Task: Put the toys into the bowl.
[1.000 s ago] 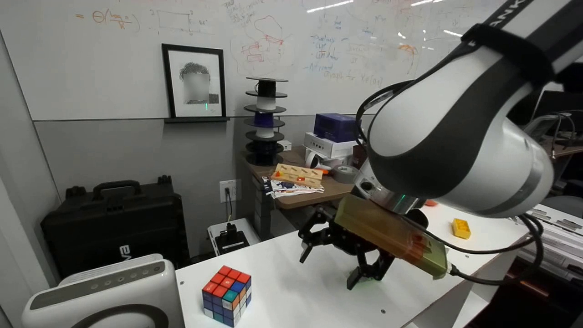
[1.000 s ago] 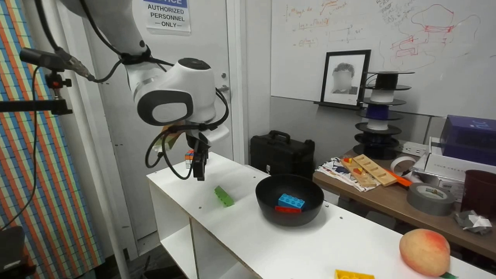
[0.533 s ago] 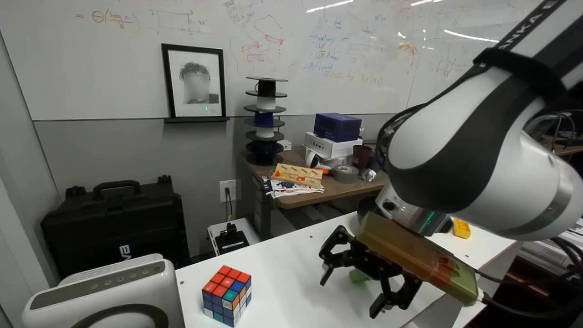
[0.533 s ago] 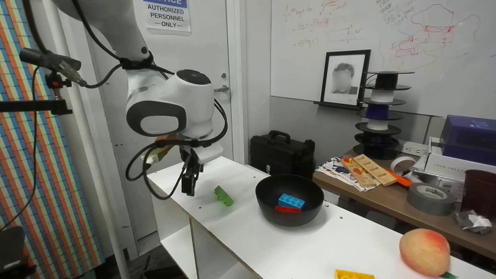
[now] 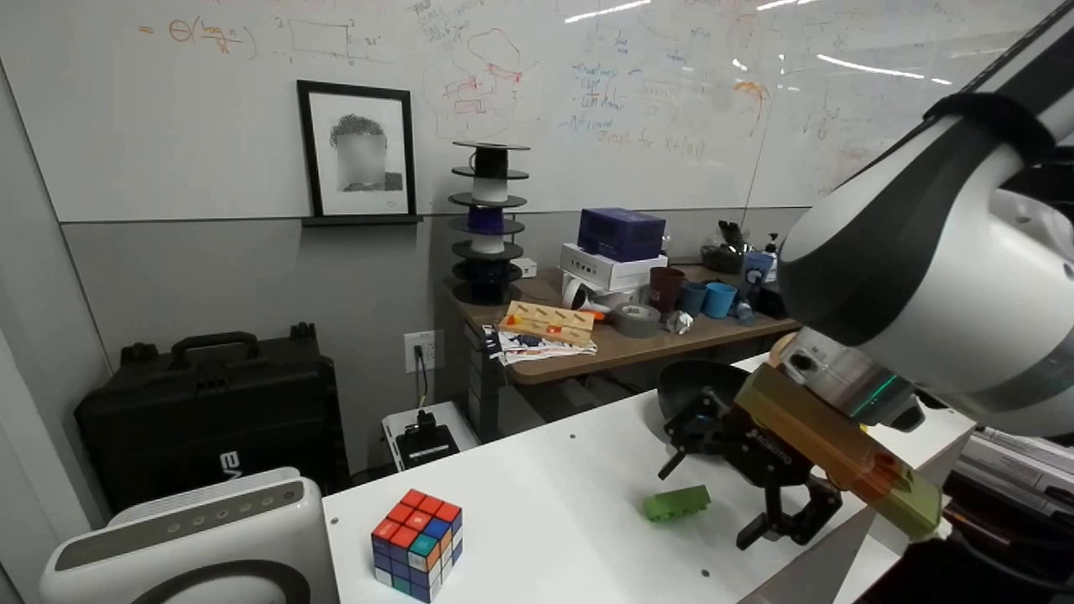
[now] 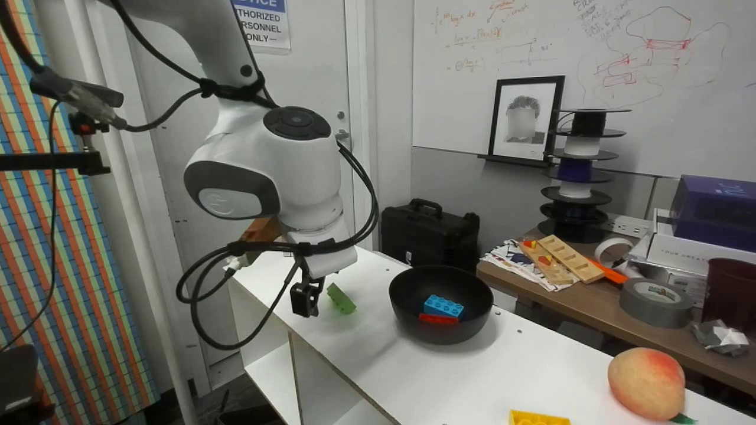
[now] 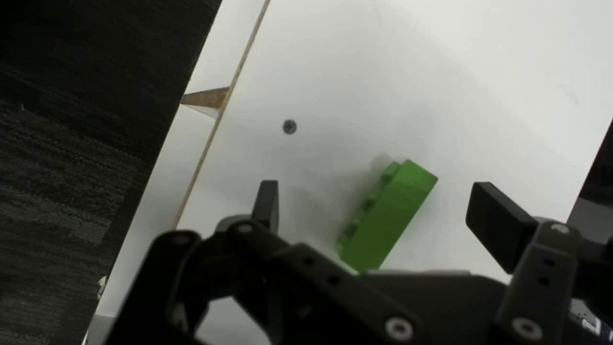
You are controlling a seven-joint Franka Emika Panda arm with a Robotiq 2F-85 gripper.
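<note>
Between the fingers (image 7: pixel 266 206) of the tool (image 7: pixel 381 213) in the wrist view, the green oblong piece (image 5: pixel 676 503) lies on the white counter (image 5: pixel 537 512). The tool is spread wide, both fingers apart from the piece. Studs (image 7: pixel 390 171) project leftward; the long axis slants from lower left to upper right.

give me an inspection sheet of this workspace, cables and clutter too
Surface: white tabletop, screw head visible in it
Job's things: blue block and red block inside black bowl; green piece and yellow piece outside it, on the tabletop
Clutter: Rubik's cube and peach-like fruit, both on the tabletop
Grippers: one gripper, open, holding nothing
Cables: black cables hang in loose loops from the robot arm
Surroundings: desk with grey tape and stacked spools; black case; whiteboard
</note>
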